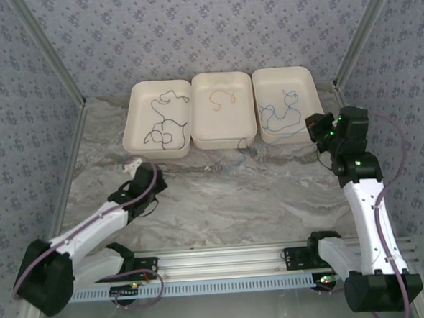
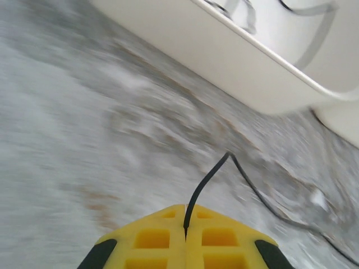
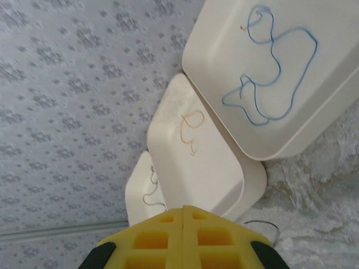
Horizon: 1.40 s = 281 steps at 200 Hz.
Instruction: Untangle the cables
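My left gripper is low over the table by the left tray. It is shut on a thin black cable, which trails right across the marble toward the middle tray's front. My right gripper hangs raised beside the right tray, shut on a thin cable. A black cable lies in the left tray, a short orange one in the middle tray, and a blue one in the right tray.
The three cream trays stand side by side against the back wall. Patterned walls with metal corner posts close in the table on three sides. The left tray's wall is close ahead of the left fingers. Open marble lies between the trays and the arm bases.
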Available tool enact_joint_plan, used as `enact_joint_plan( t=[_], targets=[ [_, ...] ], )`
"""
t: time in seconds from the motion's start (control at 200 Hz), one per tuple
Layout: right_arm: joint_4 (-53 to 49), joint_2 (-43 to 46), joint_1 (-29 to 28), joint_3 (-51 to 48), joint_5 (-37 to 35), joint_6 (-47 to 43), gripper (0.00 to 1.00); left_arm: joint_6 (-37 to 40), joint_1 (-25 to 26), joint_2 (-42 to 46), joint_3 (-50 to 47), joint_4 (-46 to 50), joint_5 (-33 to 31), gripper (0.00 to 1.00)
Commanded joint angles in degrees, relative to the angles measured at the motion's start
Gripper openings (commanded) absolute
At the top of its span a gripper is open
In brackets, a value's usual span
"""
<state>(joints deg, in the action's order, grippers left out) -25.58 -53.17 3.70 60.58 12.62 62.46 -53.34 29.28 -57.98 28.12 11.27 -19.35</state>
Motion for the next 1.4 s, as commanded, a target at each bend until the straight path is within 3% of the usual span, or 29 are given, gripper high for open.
enact_joint_plan(
  t=[0.0, 0.12, 0.19, 0.305, 0.44, 0.5, 0.615, 0.989, 1.029, 1.114, 1.139, 1.219, 1.399],
  targets=[
    [-3.3, 1.0, 3.8, 3.4, 4.9, -2.2, 0.00, 2.9, -8.1, 8.8, -2.9, 9.9, 1.2, 0.00],
    [-3.3, 1.2, 6.3, 3.6, 7.1, -2.0, 0.00, 5.9, -20.0, 18.8, -3.9, 14.9, 6.9, 0.00],
    [-2.2, 1.0, 5.6, 2.5, 8.0, -1.4, 0.00, 7.6, -24.1, 21.7, -3.0, 15.3, 11.9, 0.00],
    [-0.5, 0.0, 1.0, 0.3, 7.5, -1.4, 0.00, 8.9, -24.5, 22.1, -1.2, 11.1, 19.1, 0.00],
    [-0.4, 0.2, -1.9, -1.2, 5.0, -2.0, 0.00, 9.6, -24.5, 18.8, 2.7, 12.3, 19.2, 0.00],
    [-0.8, 0.3, -2.3, -1.3, 5.0, -2.5, 0.00, 9.6, -24.4, 16.9, 3.1, 10.0, 22.5, 0.00],
    [-1.5, -0.7, -4.4, -1.3, 5.2, -3.7, 0.00, 8.1, -20.6, 13.9, 1.5, 1.2, 28.8, 0.00],
    [-3.0, -0.1, -16.4, 3.8, -3.1, -5.3, 0.00, 6.0, 1.3, 0.1, 4.8, -9.2, 22.1, 0.00],
    [-3.2, -0.5, -17.4, 4.7, -3.9, -5.4, 0.00, 5.7, 2.8, -2.4, 4.9, -10.2, 21.6, 0.10],
    [-3.7, -1.4, -18.8, 5.8, -4.8, -5.6, 0.00, 5.1, 5.0, -6.2, 5.0, -10.9, 20.2, 0.47],
    [-3.7, -1.6, -18.9, 5.9, -4.8, -5.6, 0.00, 5.0, 6.0, -6.4, 5.0, -10.6, 19.0, 0.54],
    [-3.6, -1.8, -19.2, 5.5, -4.9, -5.6, 0.00, 5.1, 9.2, -4.8, 5.2, -8.4, 14.1, 0.63],
    [-3.4, -1.1, -18.5, 4.9, -5.1, -5.7, 0.00, 7.2, 13.0, 3.3, 6.9, -1.0, 6.4, 0.73]
  ],
)
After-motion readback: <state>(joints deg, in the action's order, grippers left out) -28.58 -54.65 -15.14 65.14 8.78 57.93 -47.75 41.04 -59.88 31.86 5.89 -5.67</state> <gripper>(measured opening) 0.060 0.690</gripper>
